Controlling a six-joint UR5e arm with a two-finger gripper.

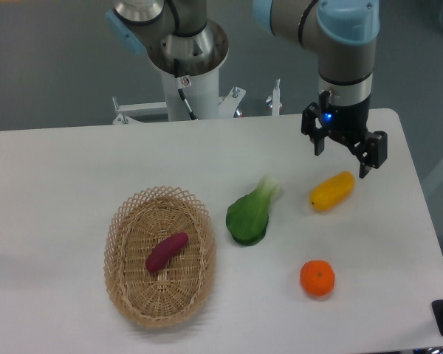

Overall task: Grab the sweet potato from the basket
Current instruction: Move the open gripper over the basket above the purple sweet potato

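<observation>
The sweet potato (167,251), a small magenta-purple tuber, lies slantwise in the middle of the oval tan wicker basket (127,287) at the front left of the white table. My gripper (342,158) hangs at the back right, far from the basket, high above and behind the yellow vegetable. Its two black fingers are spread apart with nothing between them.
A yellow-orange oblong vegetable (332,191) lies well below the gripper. A green leafy vegetable (250,214) lies right of the basket. A round orange fruit (317,278) sits at the front right. The robot's base (188,70) stands behind the table.
</observation>
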